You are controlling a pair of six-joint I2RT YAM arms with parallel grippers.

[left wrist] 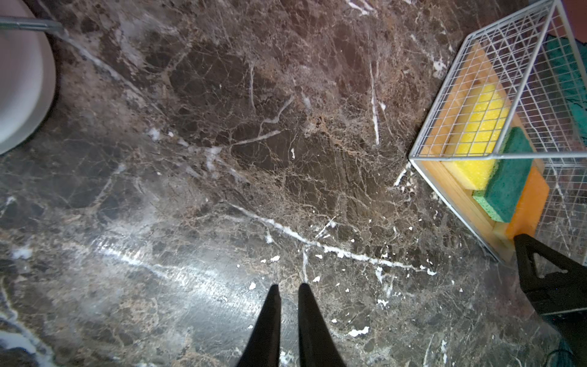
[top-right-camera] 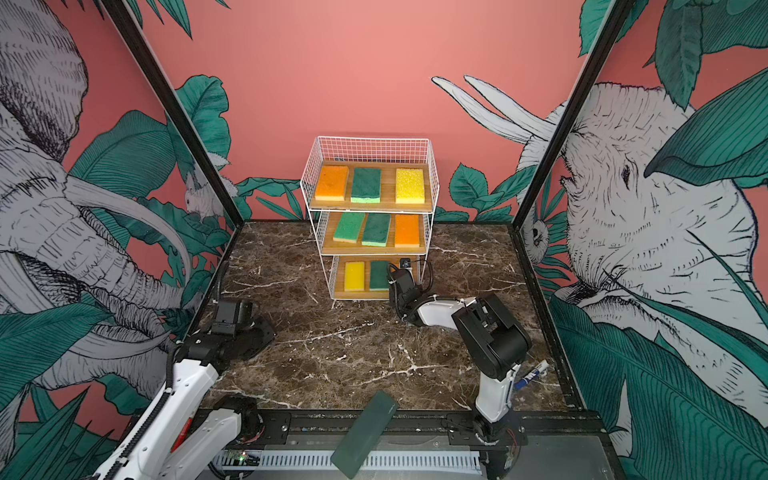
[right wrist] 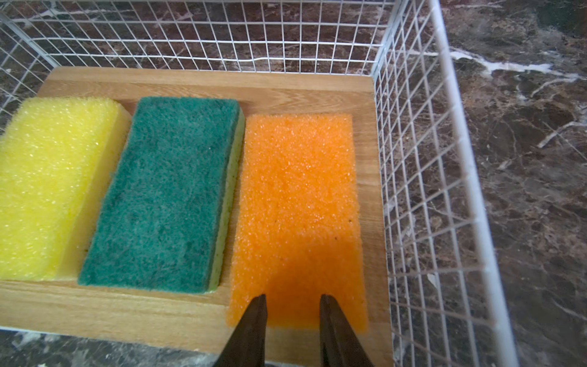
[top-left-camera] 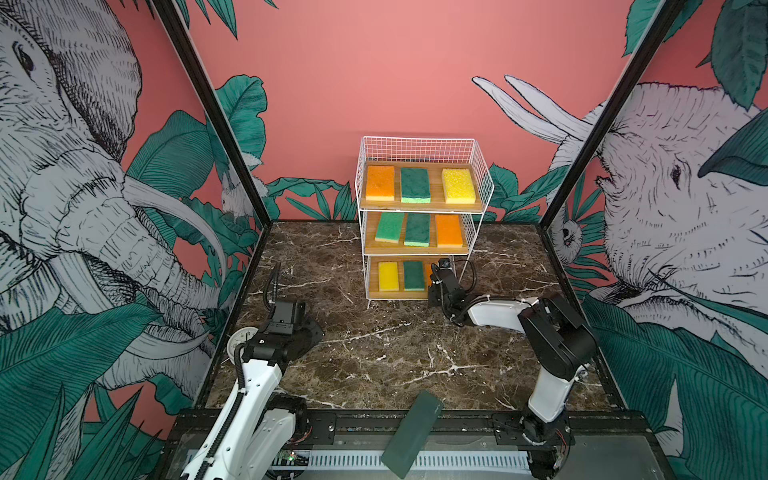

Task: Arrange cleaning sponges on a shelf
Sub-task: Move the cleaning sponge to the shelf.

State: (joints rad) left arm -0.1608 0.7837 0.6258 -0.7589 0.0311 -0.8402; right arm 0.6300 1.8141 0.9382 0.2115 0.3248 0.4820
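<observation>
The orange rectangular foam sponge [right wrist: 298,219] is lying flat on the lowest light-wood board [right wrist: 203,84] of the white wire-grid shelf [top-left-camera: 419,151], at the board's 3 o'clock end in both top views, just beside the dark green scouring sponge with the pale edge [right wrist: 165,193], which in turn is lying next to the yellow foam sponge [right wrist: 50,184]. The right gripper [right wrist: 292,313] is sitting over the near end of the orange sponge with its two dark fingers parted, one to each side of a strip of foam; whether the tips are pressing on the foam cannot be told, but it looks like a release, not a grip. The job appears nearly done: three sponges are lying on each of the three boards. To finish this step well, the jaws should be spreading enough to clear the soft foam completely, and the arm should then be backing straight out toward 6 o'clock, keeping off the wire side wall [right wrist: 409,178] close at 3 o'clock, so the sponge is not dragged over the board's front edge. The left gripper [left wrist: 289,294] is hovering over the dark marble tabletop [left wrist: 222,127] at about 8 o'clock from the shelf, fingers nearly together and holding nothing.
</observation>
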